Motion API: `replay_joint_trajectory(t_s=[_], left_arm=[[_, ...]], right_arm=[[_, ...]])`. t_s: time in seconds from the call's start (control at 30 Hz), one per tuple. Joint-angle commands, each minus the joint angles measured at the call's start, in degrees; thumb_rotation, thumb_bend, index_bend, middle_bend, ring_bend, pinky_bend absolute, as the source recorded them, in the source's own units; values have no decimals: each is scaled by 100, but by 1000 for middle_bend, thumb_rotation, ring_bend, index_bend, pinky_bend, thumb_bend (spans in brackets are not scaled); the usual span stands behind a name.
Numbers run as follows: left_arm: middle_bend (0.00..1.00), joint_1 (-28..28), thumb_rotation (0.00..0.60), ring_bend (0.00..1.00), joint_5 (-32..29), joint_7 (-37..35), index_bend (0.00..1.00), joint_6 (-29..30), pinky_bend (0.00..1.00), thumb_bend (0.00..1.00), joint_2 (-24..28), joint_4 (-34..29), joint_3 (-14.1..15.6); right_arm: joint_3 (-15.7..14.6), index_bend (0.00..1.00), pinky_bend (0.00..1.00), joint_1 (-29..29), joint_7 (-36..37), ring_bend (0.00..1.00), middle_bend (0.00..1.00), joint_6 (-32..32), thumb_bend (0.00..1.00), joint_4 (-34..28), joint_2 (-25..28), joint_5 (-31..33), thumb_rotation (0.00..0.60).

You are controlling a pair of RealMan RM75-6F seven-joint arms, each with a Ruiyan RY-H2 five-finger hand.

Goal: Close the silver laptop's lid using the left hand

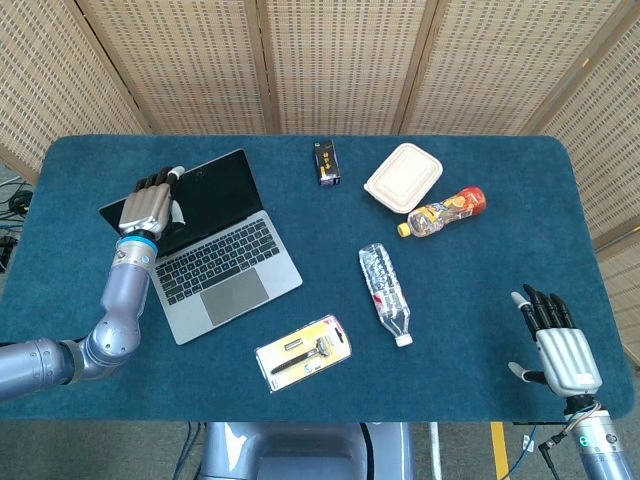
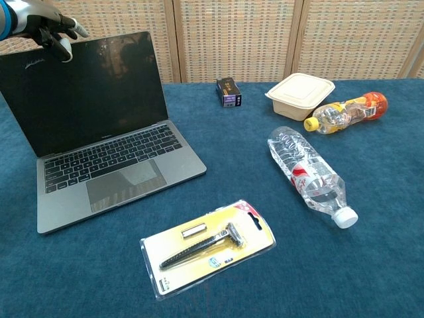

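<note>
The silver laptop [image 1: 222, 262] [image 2: 112, 169] stands open on the left of the blue table, its dark screen upright and tilted slightly back. My left hand [image 1: 150, 205] [image 2: 41, 21] is raised at the top edge of the lid near its left corner, fingers bent forward over the edge and holding nothing. Whether the fingertips touch the lid is unclear. My right hand [image 1: 556, 342] rests far off at the table's front right corner with its fingers spread, and appears only in the head view.
A packaged razor [image 1: 303, 353] [image 2: 209, 246] lies in front of the laptop. A clear water bottle [image 1: 385, 292] [image 2: 310, 175] lies mid-table. At the back are a small dark box [image 1: 328, 163] [image 2: 228, 92], a beige food container [image 1: 403, 177] [image 2: 301, 95] and an orange drink bottle [image 1: 444, 212] [image 2: 346, 112].
</note>
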Motion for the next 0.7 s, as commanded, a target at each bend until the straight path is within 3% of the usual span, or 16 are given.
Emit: replay_joint_trajectory(t_s=[0.03,0.57,0.7], left_arm=[[0,11,600,0,34,-30,0,-4,0,861,26,-14,10],[0,-22,600,0,100,-155,3,-61,0,888,3,29,94],[56,-10,600,0,139,-193,48,-11,0,899,54,-10,107]], right_arm=[[1,0,0,-3,-2,0,0,7,0,0,-1,1,600],[8,0,0,-2,-7,0,0,11,0,5,-8,15,600],[3,0,0,-4,-12,0,0,25,0,8,-16,-3,600]])
